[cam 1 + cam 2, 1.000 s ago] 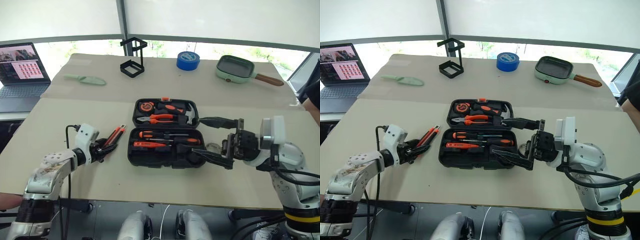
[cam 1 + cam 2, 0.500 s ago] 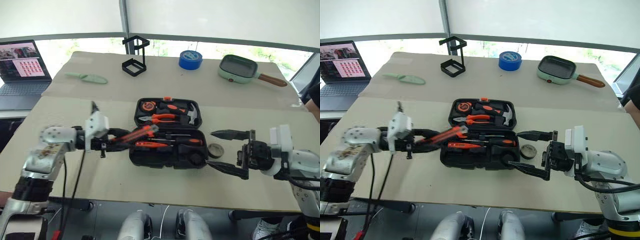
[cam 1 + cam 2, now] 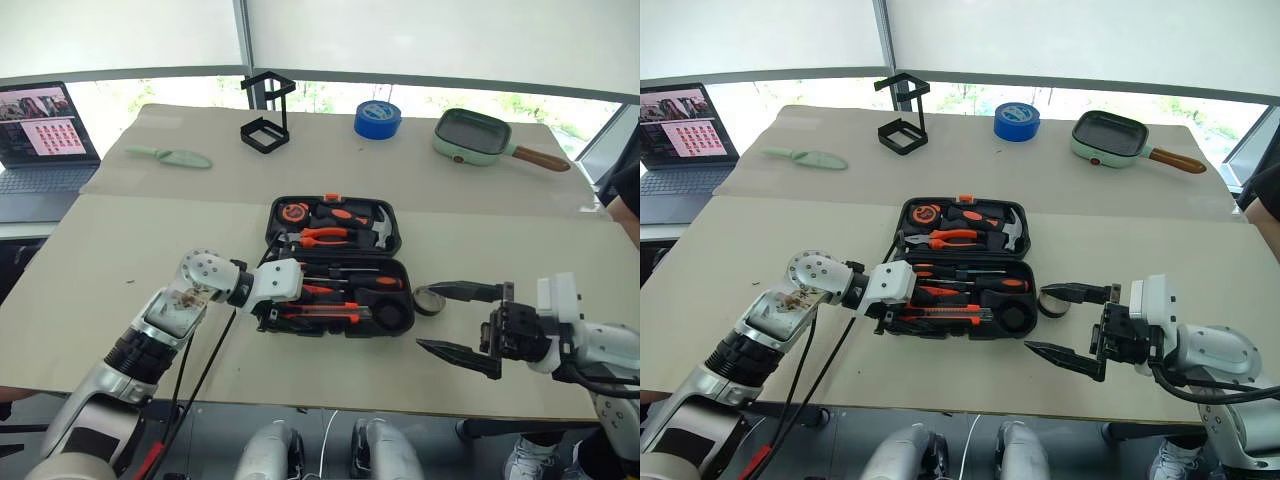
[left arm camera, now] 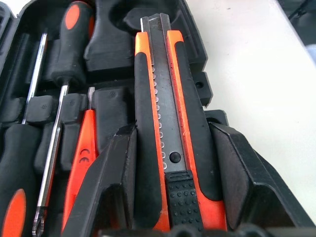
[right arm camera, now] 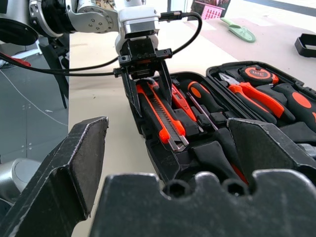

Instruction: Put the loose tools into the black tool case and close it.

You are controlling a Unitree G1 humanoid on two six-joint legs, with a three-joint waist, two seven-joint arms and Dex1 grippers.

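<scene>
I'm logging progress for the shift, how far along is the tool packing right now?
Partly done. The screwdrivers already lie in the open black tool case. In hand: the left end effector holds the utility knife over the case's front edge. Left: seat the knife, put in the small tape roll on the table beside the case, where the open right end effector waits, then shut the lid.

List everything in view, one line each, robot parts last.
tool case: one, black, open at table centre, tools inside.
utility knife: one, black-and-orange, over the case's front half, held.
small tape roll: one, dark, right of case.
big tape roll: one, blue, far side.
wire stand: one, black, far side.
scoop: one, pale green, far left.
pan: one, green, far right.
laptop: one, far left.
left pincer: closed on knife.
right pincer: open, right of case.
</scene>
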